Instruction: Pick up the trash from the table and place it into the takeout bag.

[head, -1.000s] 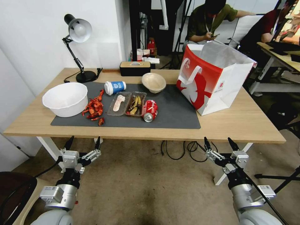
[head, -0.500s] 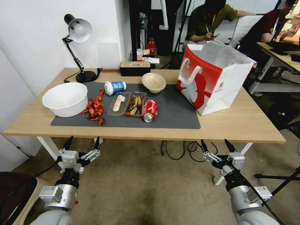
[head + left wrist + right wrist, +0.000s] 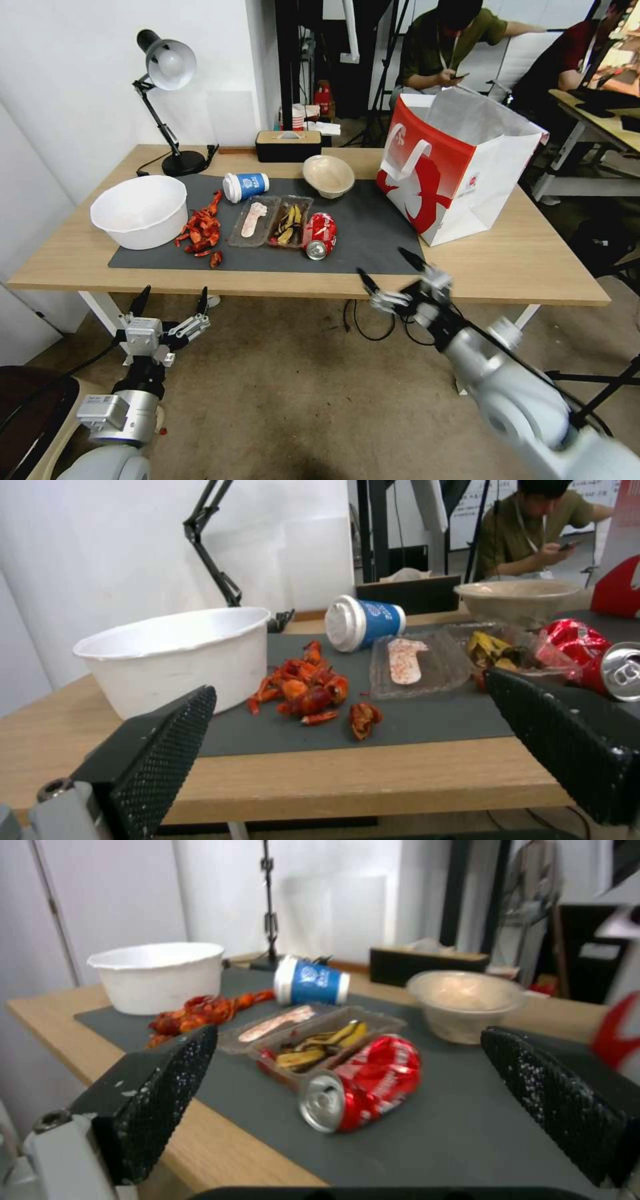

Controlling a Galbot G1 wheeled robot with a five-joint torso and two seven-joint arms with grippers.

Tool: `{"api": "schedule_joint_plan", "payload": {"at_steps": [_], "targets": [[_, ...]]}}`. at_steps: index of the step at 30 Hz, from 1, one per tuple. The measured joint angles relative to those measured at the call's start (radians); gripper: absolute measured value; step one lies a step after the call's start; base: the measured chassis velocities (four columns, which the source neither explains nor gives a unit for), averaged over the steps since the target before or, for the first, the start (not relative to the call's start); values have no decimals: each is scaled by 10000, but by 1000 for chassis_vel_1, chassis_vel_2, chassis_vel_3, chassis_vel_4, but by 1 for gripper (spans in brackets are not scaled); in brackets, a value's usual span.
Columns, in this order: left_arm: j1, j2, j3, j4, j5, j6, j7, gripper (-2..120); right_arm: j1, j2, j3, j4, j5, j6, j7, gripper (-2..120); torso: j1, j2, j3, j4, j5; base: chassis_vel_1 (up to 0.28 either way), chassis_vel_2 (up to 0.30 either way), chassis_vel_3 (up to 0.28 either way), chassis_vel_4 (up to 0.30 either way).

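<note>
Head view: the right gripper (image 3: 392,277), jaws spread, hangs at the table (image 3: 520,267) edge, nearest the crushed red soda can (image 3: 320,235), which lies ahead, mouth toward it.

Between my spread fingers (image 3: 160,1090) lies the can (image 3: 363,1085), crushed, on its side on the mat (image 3: 453,1140), its silver end toward me. Just behind it, touching, sits a clear tray (image 3: 320,1040) with yellowish scraps. The cup (image 3: 310,981) lies on its side farther back, the paper bowl (image 3: 463,1002) upright near it. A white bowl (image 3: 160,975) stands at the mat's far corner, red shells (image 3: 197,1015) beside it. The bag (image 3: 617,1040) shows red at the edge.
</note>
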Motion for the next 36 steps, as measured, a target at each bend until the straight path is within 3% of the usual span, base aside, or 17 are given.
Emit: {"api": "schedule_joint_plan", "payload": {"at_steps": [1,3,4,8,13,19,25,31,36], "targets": [[0,0,0,0,0,0,0,100,0,0,0,0,0,0,0,100,0,0,0,0,0,0,0,0,0],[80,-157,-5,-58,76,-1,-3,100,1602,272,-1344,-205,259,-949,1295,100,0,0,-1,7,-16,0,0,0,0],[80,-157,-5,-58,76,-1,-3,100,1602,272,-1344,-205,259,-949,1295,100,0,0,-1,7,-16,0,0,0,0],[249,-324,-98,-131,125,-41,-1,100,3080,1478,-2934,-457,1399,-2558,4586,100,0,0,-1,6,-8,0,0,0,0],[320,-410,-149,-164,154,-71,-5,100,3388,1988,-3040,-727,2296,-2951,5584,100,0,0,-2,2,-8,0,0,0,0],[387,-629,-60,-173,421,-114,-5,100,3900,2437,-2677,-1206,4772,-3072,7239,100,-2,0,-2,1,-6,0,0,0,0],[423,-756,-1,-173,607,-129,14,100,4675,3038,-2670,-2219,6010,-3011,7990,100,-2,1,-2,4,-6,0,0,0,0],[451,-833,2,-171,663,-150,20,100,5435,3967,-2901,-3633,6085,-3005,8335,100,-2,1,-2,6,-7,0,0,0,0],[451,-838,-18,-174,649,-151,20,100,5602,4225,-2936,-4130,5985,-3178,8477,100,-1,1,-2,5,-7,0,0,0,0]]}}
